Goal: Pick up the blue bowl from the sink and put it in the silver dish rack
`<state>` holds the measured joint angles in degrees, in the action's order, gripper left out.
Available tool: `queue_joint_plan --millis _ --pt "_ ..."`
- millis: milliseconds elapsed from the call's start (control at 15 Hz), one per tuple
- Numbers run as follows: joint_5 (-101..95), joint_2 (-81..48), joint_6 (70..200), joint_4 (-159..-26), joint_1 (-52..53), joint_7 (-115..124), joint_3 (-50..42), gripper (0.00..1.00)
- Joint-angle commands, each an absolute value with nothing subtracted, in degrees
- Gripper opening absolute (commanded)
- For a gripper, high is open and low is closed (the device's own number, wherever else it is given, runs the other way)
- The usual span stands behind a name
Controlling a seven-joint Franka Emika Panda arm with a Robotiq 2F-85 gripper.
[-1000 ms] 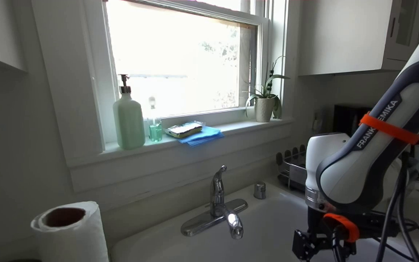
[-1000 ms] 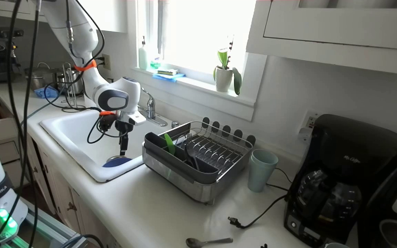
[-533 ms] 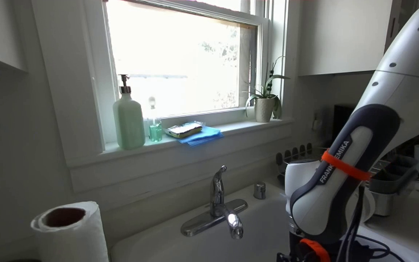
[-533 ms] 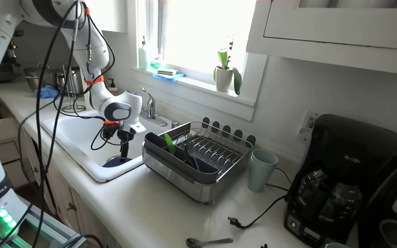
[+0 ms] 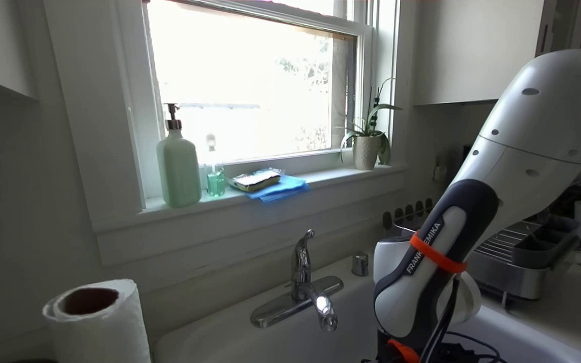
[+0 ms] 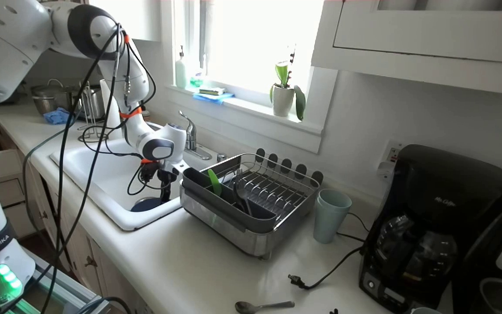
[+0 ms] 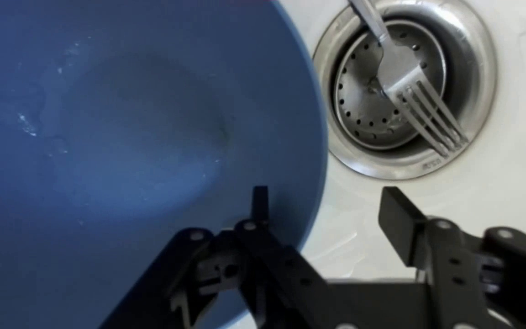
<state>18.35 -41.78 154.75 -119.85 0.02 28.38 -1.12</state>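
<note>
In the sink point(image 6: 107, 185), near the rack point(image 6: 222, 226), the bowl point(image 7: 144, 128) is straddled at its rim, seemingly not yet pinched.
The gripper point(image 7: 324, 201) is spread around the bowl's rim, one jaw over the hollow, one outside; whether the lip is passed by both cannot be told. A deep, square pinch is probably best made before lifting, as the wet-looking inside may slip. The faucet point(image 5: 300, 262) is set well apart from the bowl. Just beside the bowl, the drain point(image 7: 359, 105) is crossed by a fork point(image 7: 400, 68), which should be avoided by the outer jaw.
</note>
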Motion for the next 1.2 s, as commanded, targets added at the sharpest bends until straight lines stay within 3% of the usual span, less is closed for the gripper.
queue_joint_plan --millis 0,333,1133 --pt "19.2 -44.4 153.0 -115.3 0.1 28.0 -1.9 0.34" --pt "18.8 -42.6 150.9 -114.7 -0.4 27.4 -2.9 0.01" --pt "24.5 -21.6 143.2 -123.3 -8.7 13.4 0.4 0.01"
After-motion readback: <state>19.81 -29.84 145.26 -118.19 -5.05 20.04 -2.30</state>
